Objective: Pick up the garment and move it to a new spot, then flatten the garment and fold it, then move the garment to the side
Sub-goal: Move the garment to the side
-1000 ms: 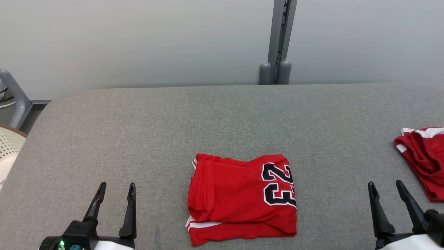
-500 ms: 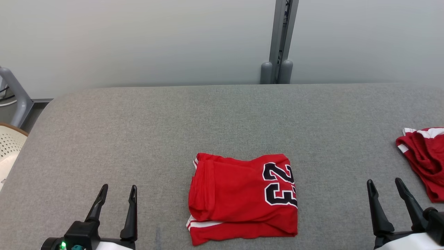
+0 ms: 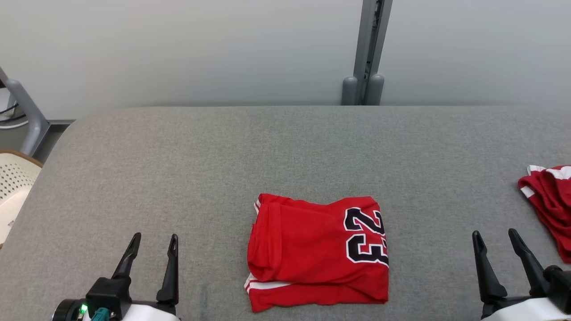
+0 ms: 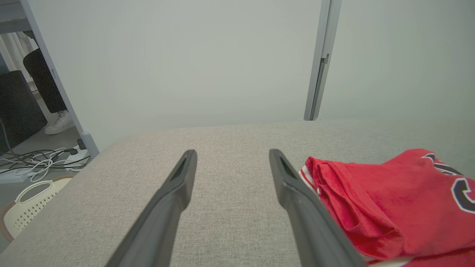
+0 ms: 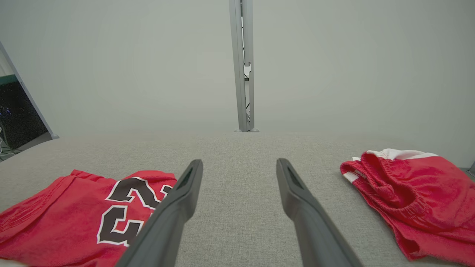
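Head view: the folded red garment lies at lower centre on the grey table; the left gripper, lower left, and the right gripper, lower right, hold their fingers apart, empty; a second red cloth is at the right edge; left wrist view: the garment at lower right; right wrist view: the garment at lower left, the second red cloth at right.

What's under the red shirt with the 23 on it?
The grey padded table lies under the red shirt. A white-striped layer peeks out beneath its top fold. Anything deeper is covered.
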Controlling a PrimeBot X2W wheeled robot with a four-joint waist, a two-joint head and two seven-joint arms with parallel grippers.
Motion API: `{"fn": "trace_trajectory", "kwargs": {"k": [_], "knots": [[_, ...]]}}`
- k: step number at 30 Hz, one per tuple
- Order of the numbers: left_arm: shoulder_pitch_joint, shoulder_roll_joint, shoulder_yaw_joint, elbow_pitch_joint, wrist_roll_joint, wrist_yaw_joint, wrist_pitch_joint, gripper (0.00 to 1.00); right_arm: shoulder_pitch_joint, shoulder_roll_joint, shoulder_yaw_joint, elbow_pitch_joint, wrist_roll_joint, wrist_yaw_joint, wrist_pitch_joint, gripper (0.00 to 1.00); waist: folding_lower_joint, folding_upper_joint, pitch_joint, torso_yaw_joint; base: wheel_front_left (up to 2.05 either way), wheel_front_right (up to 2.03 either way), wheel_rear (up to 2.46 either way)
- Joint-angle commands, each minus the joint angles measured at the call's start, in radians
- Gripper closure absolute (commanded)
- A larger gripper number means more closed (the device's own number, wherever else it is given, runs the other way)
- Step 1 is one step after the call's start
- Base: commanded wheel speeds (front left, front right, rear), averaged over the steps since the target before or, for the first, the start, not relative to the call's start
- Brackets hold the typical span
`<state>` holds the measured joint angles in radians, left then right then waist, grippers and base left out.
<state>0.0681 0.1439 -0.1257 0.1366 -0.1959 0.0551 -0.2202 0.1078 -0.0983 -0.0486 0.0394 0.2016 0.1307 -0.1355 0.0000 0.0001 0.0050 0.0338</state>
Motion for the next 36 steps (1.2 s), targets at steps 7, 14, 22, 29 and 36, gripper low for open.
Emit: {"fn": "trace_trajectory", "kwargs": {"k": [7,14,22,29,36], "knots": [[-0.090,-0.011,-0.032,0.001,0.005,-0.012,-0.010,0.00,-0.083,-0.023,0.058,0.122,0.035,0.000,-0.011,0.00,0.0000,-0.0001,0.074,0.080,0.00,0.00,0.00],[-0.152,-0.028,-0.060,0.031,0.008,-0.024,-0.026,0.00,-0.185,-0.017,0.182,0.352,0.090,0.000,-0.038,0.00,0.0000,-0.0001,0.115,0.155,0.00,0.00,0.00],[-0.177,-0.035,-0.065,0.057,0.004,-0.020,-0.037,0.00,-0.283,-0.012,0.322,0.587,0.183,0.000,0.006,1.00,0.0000,-0.0001,0.124,0.175,0.00,0.00,0.00],[-0.175,-0.024,-0.058,0.047,0.015,-0.006,-0.042,0.00,-0.335,-0.039,0.377,0.605,0.214,0.000,-0.061,1.00,0.0000,-0.0001,0.126,0.127,0.00,0.00,0.00],[-0.162,-0.014,-0.053,0.009,0.026,0.001,-0.044,0.00,-0.373,-0.117,0.417,0.558,0.211,0.000,-0.093,1.00,0.0000,-0.0001,0.138,-0.006,0.00,0.00,0.00]]}}
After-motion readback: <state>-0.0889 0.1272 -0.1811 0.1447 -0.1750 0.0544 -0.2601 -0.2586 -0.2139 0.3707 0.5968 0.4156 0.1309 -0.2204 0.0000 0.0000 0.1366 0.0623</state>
